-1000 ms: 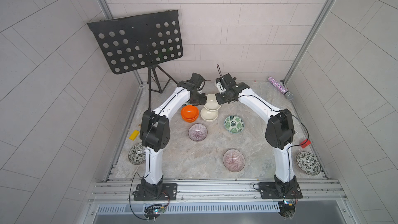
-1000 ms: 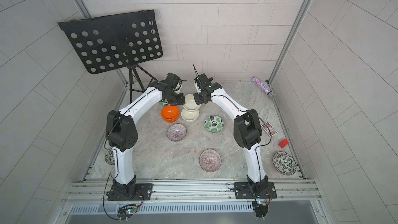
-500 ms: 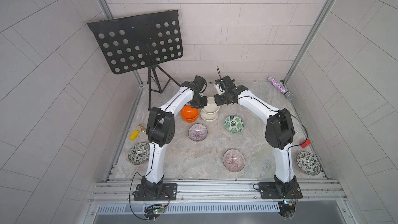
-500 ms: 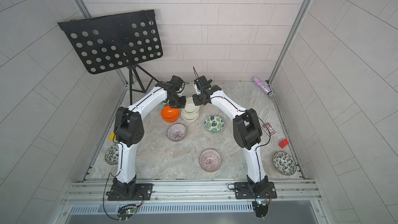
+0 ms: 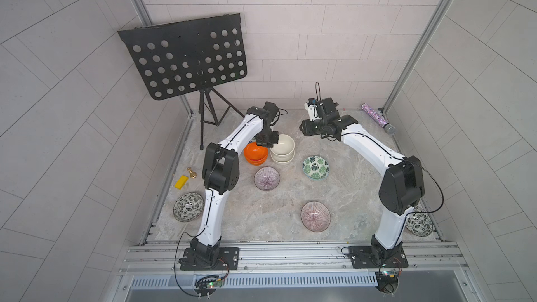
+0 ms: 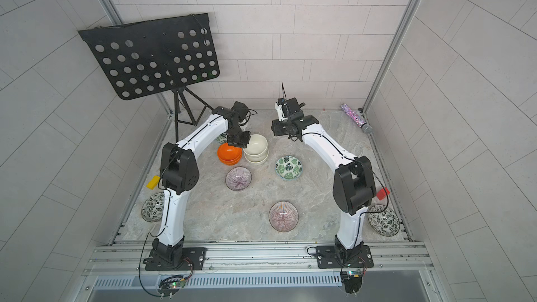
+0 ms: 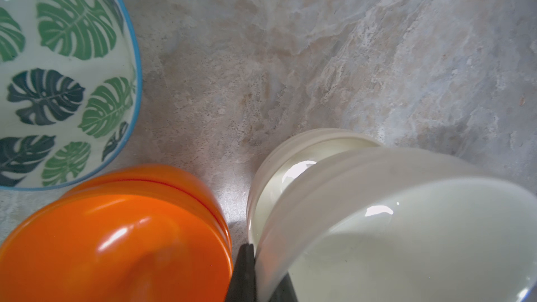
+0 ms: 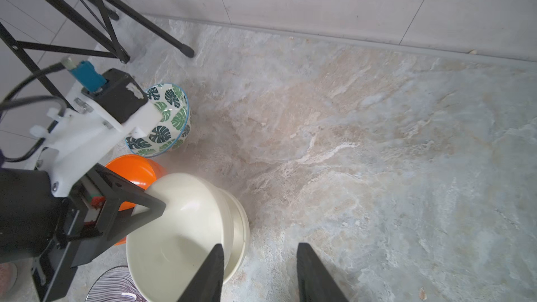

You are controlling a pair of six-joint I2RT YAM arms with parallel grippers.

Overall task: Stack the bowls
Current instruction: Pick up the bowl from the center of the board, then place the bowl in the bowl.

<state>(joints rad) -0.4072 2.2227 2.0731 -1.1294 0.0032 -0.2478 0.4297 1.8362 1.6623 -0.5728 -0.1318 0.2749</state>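
Two glossy round cream bowls (image 5: 283, 147) nest; left fingers (image 8: 130, 201) pinch the upper rim, right fingers (image 8: 315, 274) spread apart.

Two white-and-black arms rise from the near rail and arch inward, elbows raised. The left gripper (image 5: 268, 142) points down, its jaws pinched tight on the rim of the upper cream bowl (image 5: 284, 144) (clearest from its wrist camera). The right gripper (image 8: 260, 246) has drawn back from it, jaws parted, holding nothing.
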